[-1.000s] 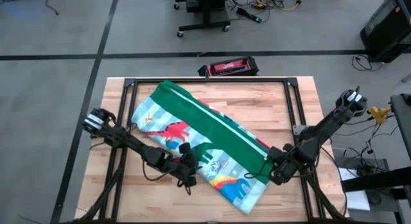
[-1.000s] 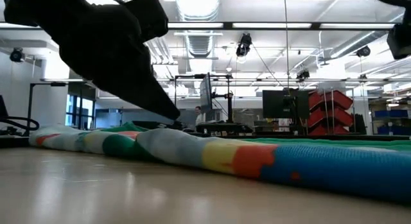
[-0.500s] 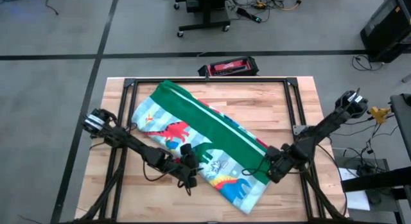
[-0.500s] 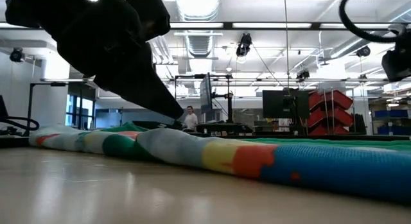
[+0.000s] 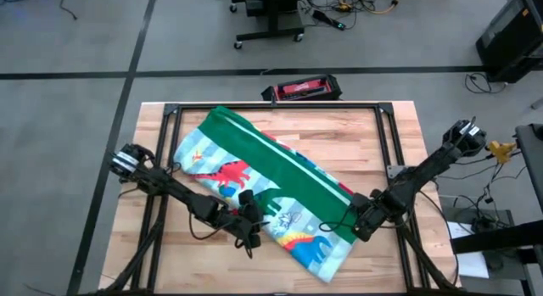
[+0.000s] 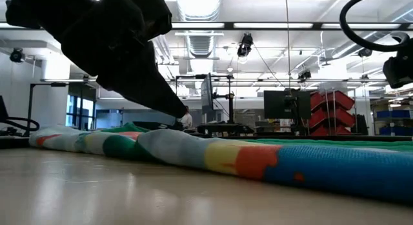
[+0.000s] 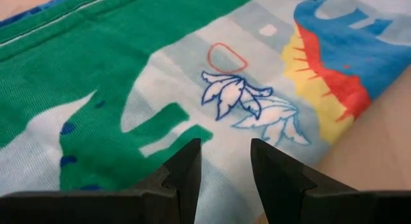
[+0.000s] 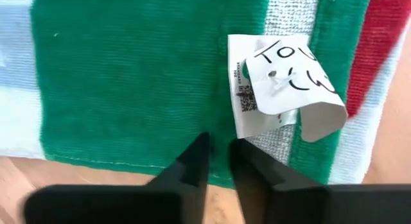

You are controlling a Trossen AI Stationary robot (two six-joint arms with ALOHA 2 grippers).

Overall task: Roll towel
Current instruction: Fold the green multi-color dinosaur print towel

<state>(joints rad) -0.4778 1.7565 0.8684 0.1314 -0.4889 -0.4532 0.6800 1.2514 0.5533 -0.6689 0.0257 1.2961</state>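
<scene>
Overhead arrangement: the towel (image 5: 267, 194) lies folded into a long band running diagonally across the wooden table (image 5: 373, 139), from the far left part toward the near right corner. A broad green strip runs along its length, with the printed dinosaur side showing along the edge nearer the left arm and at the near end.

Left pincer (image 5: 251, 231): positioned at the near long edge of the towel, about midway along the band. In the left wrist view, its two dark fingers (image 7: 183, 176) stand apart with a narrow gap between them, resting low over the light printed cloth (image 7: 244, 102), beside a green dinosaur figure and a blue leaf motif. Nothing is gripped between them.

Right pincer (image 5: 360, 221): positioned at the short edge at the near end of the towel. In the right wrist view, its fingers (image 8: 192, 163) are nearly together, with only a slim gap, their tips over the green border just beside the table surface. A white paper tag (image 8: 282, 83) with handwriting and a small printed code lies on the cloth just beyond the fingertips; it is curled at one corner.

Table-level view: the towel (image 6: 258, 157) appears as a low ridge of cloth across the table, with a dark arm above it on the picture's left.
</scene>
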